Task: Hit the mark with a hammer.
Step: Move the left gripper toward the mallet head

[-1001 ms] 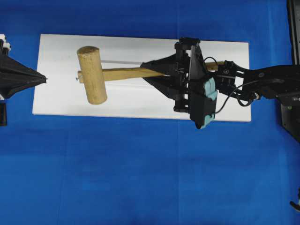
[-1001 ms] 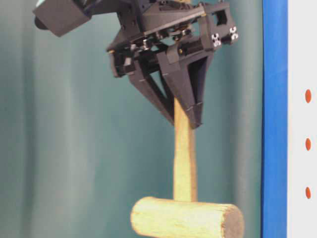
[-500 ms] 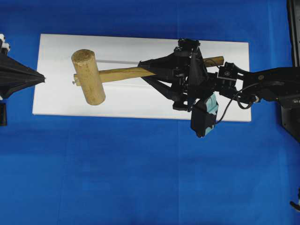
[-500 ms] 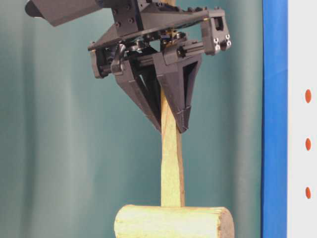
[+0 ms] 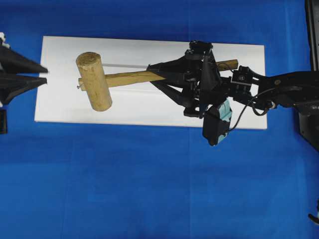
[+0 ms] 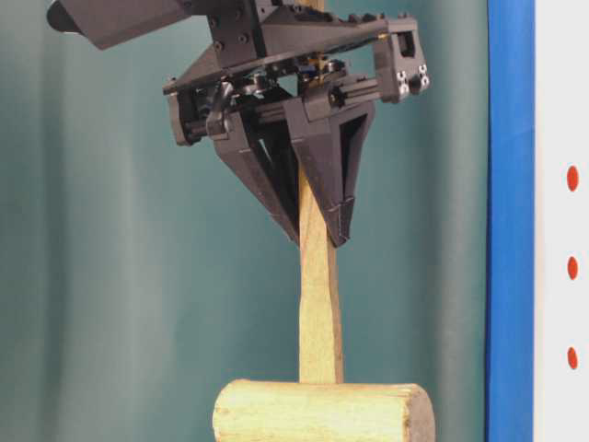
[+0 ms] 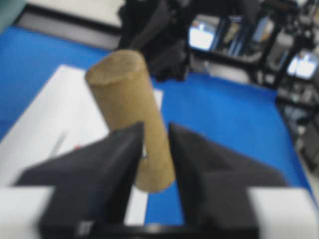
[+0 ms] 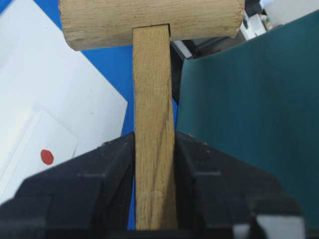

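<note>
We see the right gripper [image 5: 154, 75] clamped on the wooden mallet [image 5: 94, 81] by its handle, head over the white board's [image 5: 149, 107] left part; the left gripper [image 5: 44, 75] has its jaws parted at the left edge.

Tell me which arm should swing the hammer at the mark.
Right. The right gripper is already clamped on the hammer by its handle; the left gripper stands open and empty at the white board's far end.
</note>
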Tool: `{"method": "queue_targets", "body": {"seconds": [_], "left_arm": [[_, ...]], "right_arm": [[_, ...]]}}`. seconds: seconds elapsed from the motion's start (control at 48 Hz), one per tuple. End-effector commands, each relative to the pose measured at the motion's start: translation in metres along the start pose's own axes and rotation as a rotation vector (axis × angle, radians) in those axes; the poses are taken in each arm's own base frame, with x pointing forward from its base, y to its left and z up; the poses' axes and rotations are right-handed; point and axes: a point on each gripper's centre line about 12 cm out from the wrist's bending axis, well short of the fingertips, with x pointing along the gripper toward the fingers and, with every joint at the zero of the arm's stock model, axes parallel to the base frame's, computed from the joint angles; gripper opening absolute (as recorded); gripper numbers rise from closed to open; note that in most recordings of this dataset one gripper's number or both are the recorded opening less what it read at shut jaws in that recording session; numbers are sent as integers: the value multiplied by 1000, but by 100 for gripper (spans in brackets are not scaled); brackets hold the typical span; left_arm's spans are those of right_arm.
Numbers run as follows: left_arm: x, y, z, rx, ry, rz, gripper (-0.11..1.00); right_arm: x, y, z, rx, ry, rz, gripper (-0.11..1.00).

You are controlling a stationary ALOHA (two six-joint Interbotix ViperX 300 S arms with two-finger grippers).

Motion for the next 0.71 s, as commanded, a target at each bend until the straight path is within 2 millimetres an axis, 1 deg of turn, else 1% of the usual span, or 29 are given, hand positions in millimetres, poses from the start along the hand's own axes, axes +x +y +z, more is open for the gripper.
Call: {"method": "queue_targets", "body": {"seconds": [0.0, 0.021, 0.042, 0.125, 0.167, 0.229, 0.438, 0.563, 0.688], "left_arm": [[2, 1, 5, -38, -17, 10, 39], [2, 1, 6, -46, -18, 11, 45], [3, 2, 5, -55, -17, 13, 53], [3, 3, 5, -80, -15, 17, 76], [3, 3, 5, -86, -16, 19, 85], [4, 3, 5, -92, -18, 19, 92], [15, 6, 5, -105, -46, 20, 93], [29, 11, 1, -104, -44, 38, 94], [49, 16, -3, -104, -31, 58, 94]], "right_arm": [[1, -16, 16, 16, -46, -54, 10], [1, -15, 16, 16, -46, -54, 10], [1, -16, 16, 16, -47, -55, 10], [1, -16, 16, 17, -45, -56, 10], [1, -16, 16, 16, -46, -55, 10], [1, -16, 16, 16, -47, -56, 10], [1, -16, 16, 16, -47, -58, 10], [1, -17, 17, 16, -51, -66, 10], [1, -17, 17, 16, -52, -68, 10]]}}
